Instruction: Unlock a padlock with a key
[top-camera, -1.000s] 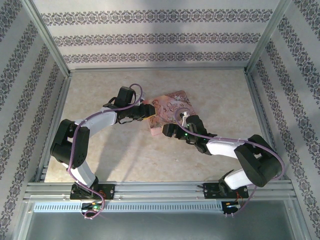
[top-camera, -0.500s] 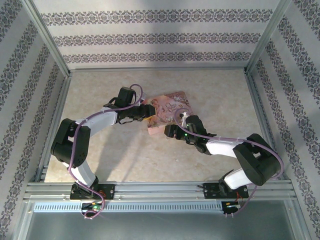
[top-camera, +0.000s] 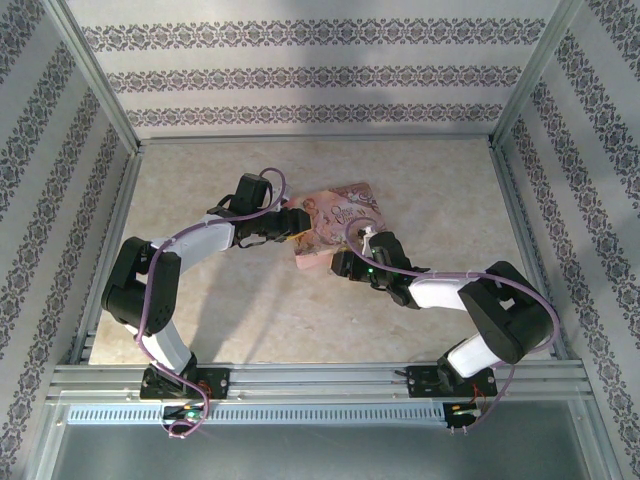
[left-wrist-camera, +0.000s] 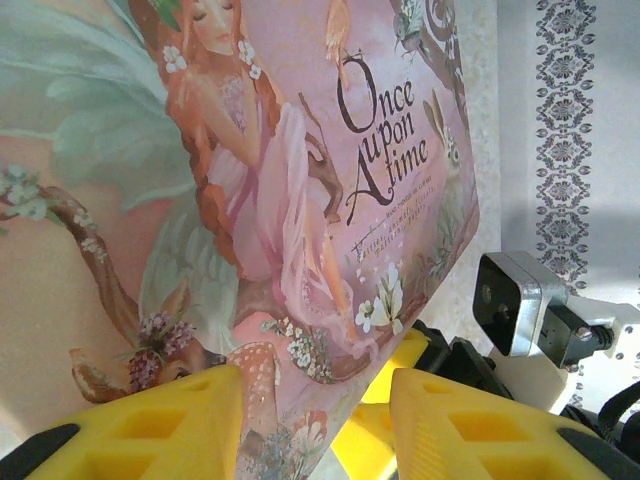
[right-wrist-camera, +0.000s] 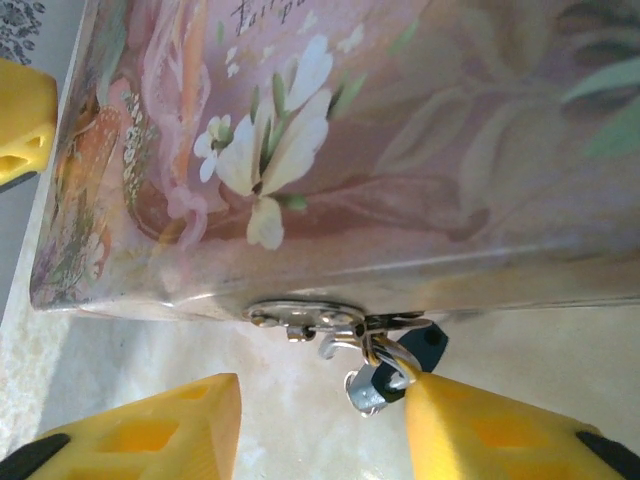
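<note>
Jaws of right gripper (right-wrist-camera: 320, 392) spread, one finger touching the blue padlock (right-wrist-camera: 425, 347) hung on the hasp (right-wrist-camera: 300, 312) of the pink tin (right-wrist-camera: 400, 150); left gripper (left-wrist-camera: 312, 378) straddles the tin corner, clamp unclear; step looks like securing the lock, next needs a firm pinch, keyway clear.

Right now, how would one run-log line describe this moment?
left gripper: astride pink tin corner, grip unclear | right gripper: open, padlock not yet clamped | padlock: hanging at tin hasp
</note>
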